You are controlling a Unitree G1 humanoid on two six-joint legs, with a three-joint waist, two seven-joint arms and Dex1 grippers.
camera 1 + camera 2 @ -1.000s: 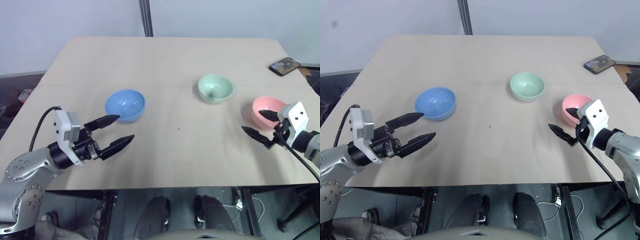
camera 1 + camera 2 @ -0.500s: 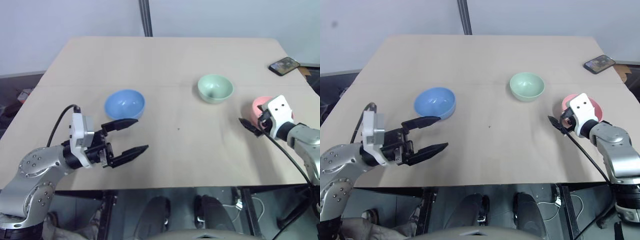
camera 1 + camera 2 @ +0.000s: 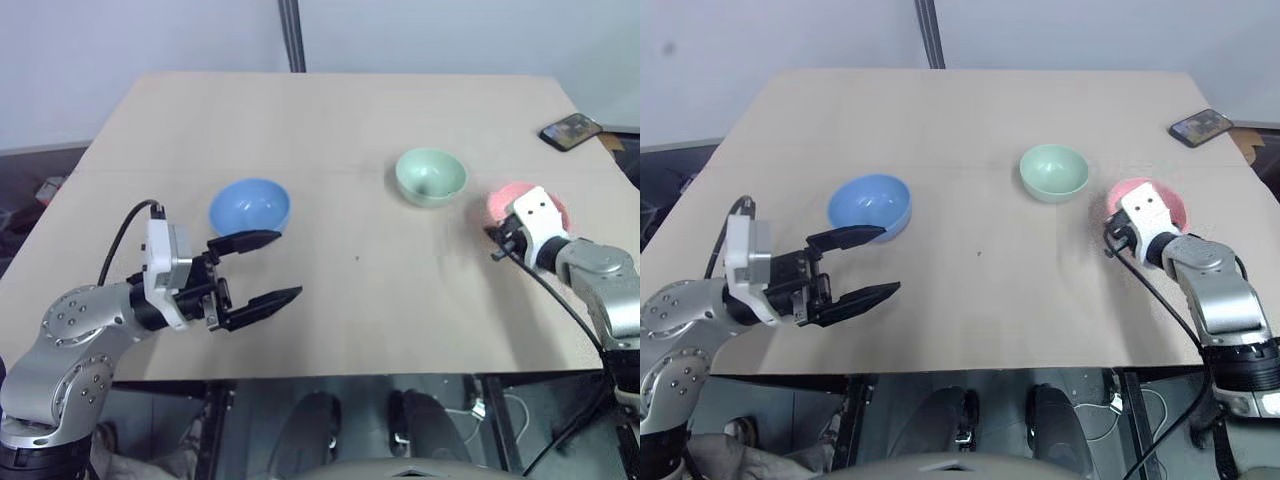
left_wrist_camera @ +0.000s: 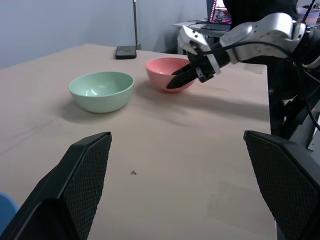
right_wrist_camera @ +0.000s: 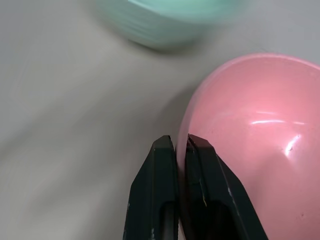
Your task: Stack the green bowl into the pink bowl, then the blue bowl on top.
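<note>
No legible writing on pink bowl, seemingly

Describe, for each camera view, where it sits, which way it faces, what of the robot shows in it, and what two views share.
Left eye view: on the head, looking forward and down over the table; both arms show, left gripper open.
Right eye view: beside it, same scene, blue bowl at left.
Left wrist view: low, looking across at the green bowl and the right gripper; its own fingers frame it.
Right wrist view: close above the pink bowl, fingers shut on its rim.
Shared: both wrist views show the pink and green bowls.
</note>
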